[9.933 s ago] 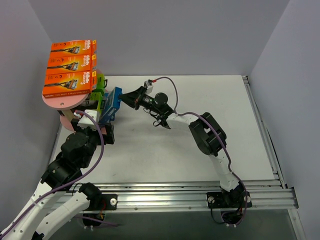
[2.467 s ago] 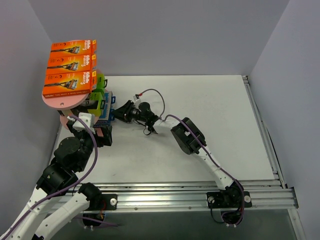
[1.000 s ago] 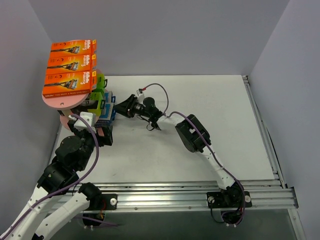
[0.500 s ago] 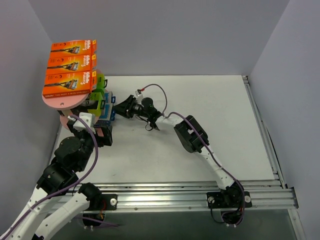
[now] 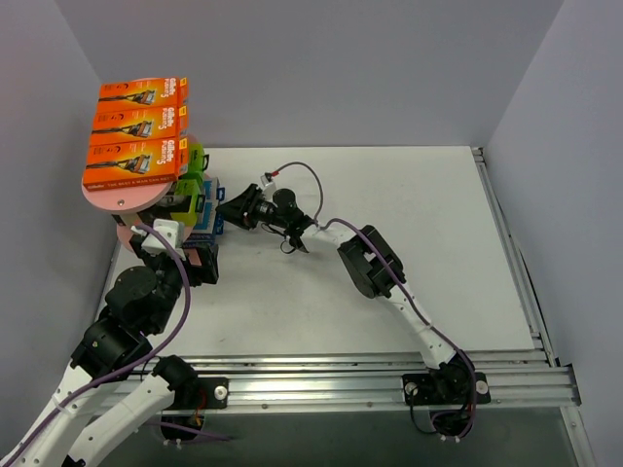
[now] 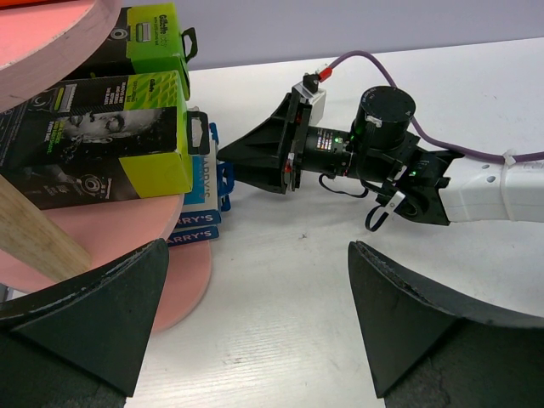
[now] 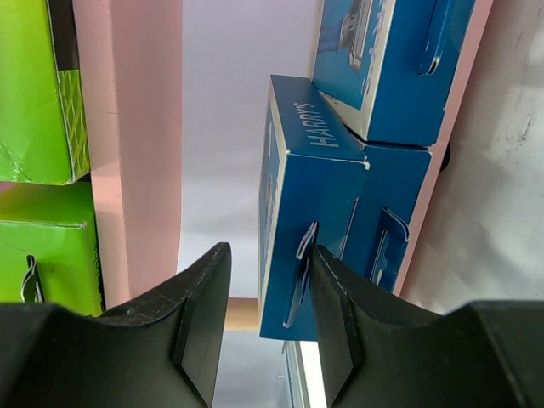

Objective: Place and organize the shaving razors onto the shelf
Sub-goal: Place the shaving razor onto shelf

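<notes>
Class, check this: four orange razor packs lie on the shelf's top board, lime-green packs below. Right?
No: three orange razor packs, not four, lie on the shelf's top board, per the top external view. Lime-green packs below is correct.

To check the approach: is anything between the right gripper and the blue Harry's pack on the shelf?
Nothing visible. The right gripper faces the blue Harry's pack directly; its hang tab shows between the jaws.

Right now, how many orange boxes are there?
3, in a row on the top board of the shelf: back orange box, middle orange box, front orange box. None seems hidden.
</notes>
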You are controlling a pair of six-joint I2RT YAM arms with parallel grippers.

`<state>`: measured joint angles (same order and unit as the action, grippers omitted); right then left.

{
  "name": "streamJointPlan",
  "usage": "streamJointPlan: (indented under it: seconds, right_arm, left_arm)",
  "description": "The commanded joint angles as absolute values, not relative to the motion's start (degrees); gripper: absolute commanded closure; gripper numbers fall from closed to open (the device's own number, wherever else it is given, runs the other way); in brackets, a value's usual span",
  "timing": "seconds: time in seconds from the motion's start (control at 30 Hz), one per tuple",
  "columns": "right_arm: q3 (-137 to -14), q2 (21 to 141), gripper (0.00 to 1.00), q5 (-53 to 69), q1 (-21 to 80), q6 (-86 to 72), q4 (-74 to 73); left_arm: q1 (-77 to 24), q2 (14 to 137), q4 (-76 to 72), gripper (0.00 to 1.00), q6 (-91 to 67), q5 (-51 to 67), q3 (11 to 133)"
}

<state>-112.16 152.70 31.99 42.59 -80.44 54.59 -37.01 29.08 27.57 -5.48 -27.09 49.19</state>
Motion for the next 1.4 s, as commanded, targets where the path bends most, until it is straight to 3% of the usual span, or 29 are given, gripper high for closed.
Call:
streamJointPlan:
  seconds: [0.0, 1.37]
  right_arm:
    - [-115.4, 153.3, 0.62, 32.7, 43.2, -79.8, 56.9]
    - [-119.2, 155.7, 0.62, 33.0, 43.2, -80.1, 55.6]
  left_arm:
    - [-36.7, 28.6, 25.3, 0.05, -5.6, -26.7, 49.8]
    - [-36.7, 28.3, 25.3, 0.05, -5.7, -26.5, 49.8]
